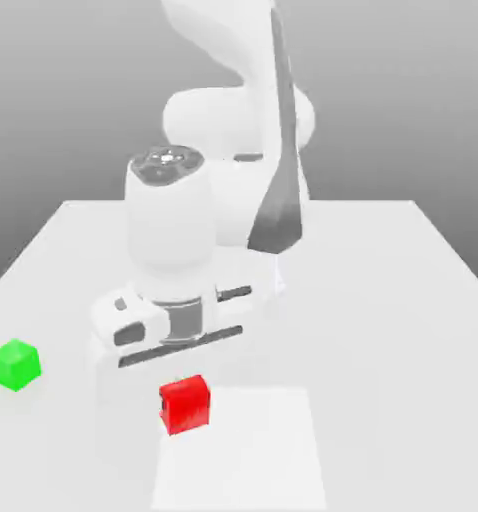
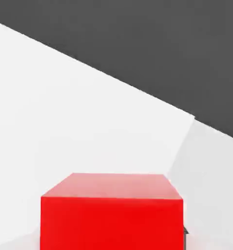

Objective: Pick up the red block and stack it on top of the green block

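While the claw (image 1: 186, 404) pinches the red block (image 2: 111, 223) (close in hand view), green block (image 1: 15, 365), exterior view's left

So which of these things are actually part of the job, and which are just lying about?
Part of the job:
- small bright red smooth cube, to be stacked
- small bright green smooth cube, to go underneath

Not part of it:
- flat white four-sided patch on the pale tabletop, which just supports everything
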